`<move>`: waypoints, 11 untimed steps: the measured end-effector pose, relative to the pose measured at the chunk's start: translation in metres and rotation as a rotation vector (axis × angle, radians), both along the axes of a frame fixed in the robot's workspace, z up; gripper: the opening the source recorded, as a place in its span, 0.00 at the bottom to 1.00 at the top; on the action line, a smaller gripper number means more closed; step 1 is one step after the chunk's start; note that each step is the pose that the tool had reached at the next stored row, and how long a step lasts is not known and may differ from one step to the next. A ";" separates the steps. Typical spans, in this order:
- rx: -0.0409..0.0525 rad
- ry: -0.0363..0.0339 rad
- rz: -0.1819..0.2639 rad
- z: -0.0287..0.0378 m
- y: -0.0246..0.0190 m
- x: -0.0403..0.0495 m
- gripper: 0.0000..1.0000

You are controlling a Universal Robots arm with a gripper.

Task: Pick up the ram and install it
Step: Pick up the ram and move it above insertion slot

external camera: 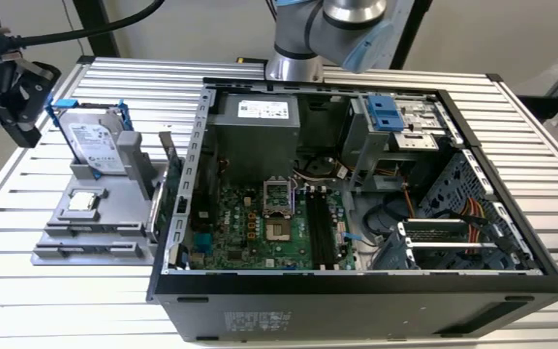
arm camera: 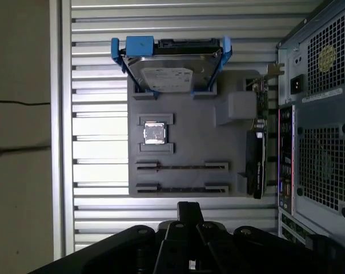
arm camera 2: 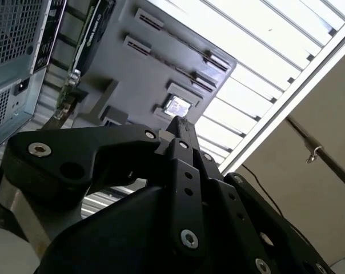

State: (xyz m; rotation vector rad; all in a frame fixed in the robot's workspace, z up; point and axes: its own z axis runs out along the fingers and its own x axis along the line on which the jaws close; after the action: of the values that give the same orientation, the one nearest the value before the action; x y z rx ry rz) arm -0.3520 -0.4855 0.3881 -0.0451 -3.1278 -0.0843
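The ram (arm camera: 181, 166) shows as a thin dark strip seen edge-on, standing in a slot of the grey holder tray (arm camera: 184, 114). A second strip like it (arm camera: 181, 188) stands in the slot beside it. My gripper (arm camera: 189, 210) hovers high above the tray and touches nothing. Its black fingertips (arm camera 2: 181, 128) are pressed together with nothing between them. In the exterior view the gripper (external camera: 22, 127) hangs above the table at the far left.
The tray also holds a silver hard drive in a blue frame (external camera: 95, 142), a small square chip (external camera: 83, 201) and an upright card (arm camera: 258, 142). The open computer case (external camera: 357, 182) stands to the exterior view's right of the tray, motherboard slots (external camera: 318, 225) exposed.
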 end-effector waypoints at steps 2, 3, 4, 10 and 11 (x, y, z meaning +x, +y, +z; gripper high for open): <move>0.0000 0.0000 0.000 0.0000 -0.0022 0.0000 0.00; 0.0000 -0.0001 0.000 -0.0001 -0.0032 0.0000 0.00; 0.0000 0.0000 0.000 0.0000 -0.0041 0.0000 0.00; -0.0001 0.0000 0.000 0.0000 -0.0088 -0.0001 0.00; 0.0000 0.0000 0.000 0.0000 -0.0088 -0.0001 0.00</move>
State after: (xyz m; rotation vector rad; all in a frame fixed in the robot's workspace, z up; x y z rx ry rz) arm -0.3521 -0.4942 0.3881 -0.0455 -3.1278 -0.0843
